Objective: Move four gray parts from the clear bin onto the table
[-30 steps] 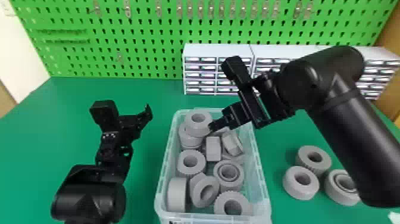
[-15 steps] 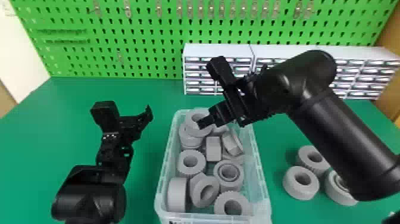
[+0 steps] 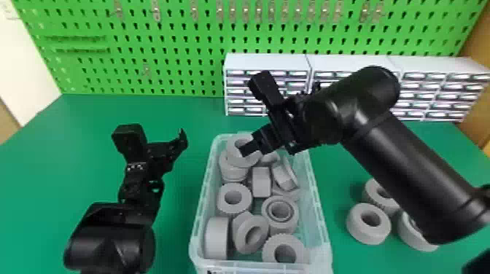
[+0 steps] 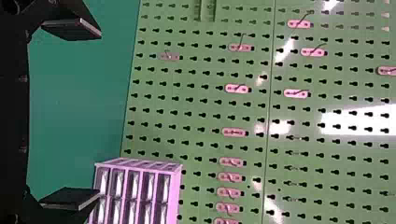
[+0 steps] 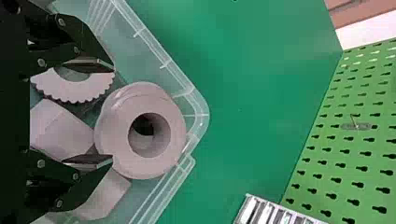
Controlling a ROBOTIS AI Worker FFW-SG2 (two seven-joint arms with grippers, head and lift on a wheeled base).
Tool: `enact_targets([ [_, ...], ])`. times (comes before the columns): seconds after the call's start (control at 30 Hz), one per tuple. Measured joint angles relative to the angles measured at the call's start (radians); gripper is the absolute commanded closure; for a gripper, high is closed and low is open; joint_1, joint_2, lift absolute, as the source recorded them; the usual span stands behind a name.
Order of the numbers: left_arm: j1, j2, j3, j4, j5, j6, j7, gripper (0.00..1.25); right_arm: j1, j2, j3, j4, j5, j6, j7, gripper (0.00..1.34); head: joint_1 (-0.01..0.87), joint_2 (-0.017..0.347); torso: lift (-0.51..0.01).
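A green pegboard (image 3: 182, 77) carrying metal hooks (image 3: 156, 11) stands behind white drawer cabinets (image 3: 268, 61).

The way into the bin (image 3: 316, 193) is from above, over its near half; the walls block the sides, and the right arm (image 3: 397, 156) reaches over the far end. Strips of green table (image 3: 178, 218) leave passage between bin and left arm (image 3: 113, 237), and before the drawers (image 3: 268, 62)

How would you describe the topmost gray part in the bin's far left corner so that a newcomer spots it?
On the green table stands a clear bin. In its far left corner is a gray ring, hole facing up. It sits higher than its neighbors, atop another part.
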Motion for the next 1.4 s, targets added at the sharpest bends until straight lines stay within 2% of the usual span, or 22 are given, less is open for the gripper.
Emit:
enact_targets([
  [0.57, -0.001, -0.001, -0.005, 0.001, 0.001, 0.000, 0.000, 0.10, -0.005, 0.015, 0.057, 0.074, 0.076, -0.133, 0.063, 0.56, 0.693, 0.072, -0.052],
  [1.13, -0.002, -0.001, -0.010, 0.003, 0.005, 0.000, 0.000, 0.10, -0.007, 0.025, 0.092, 0.138, 0.098, -0.210, 0.089, 0.55, 0.693, 0.072, -0.052],
  [1.4, -0.002, -0.001, -0.012, 0.003, 0.006, 0.000, 0.000, 0.10, -0.007, 0.025, 0.099, 0.140, 0.108, -0.226, 0.105, 0.40, 0.693, 0.072, -0.052],
])
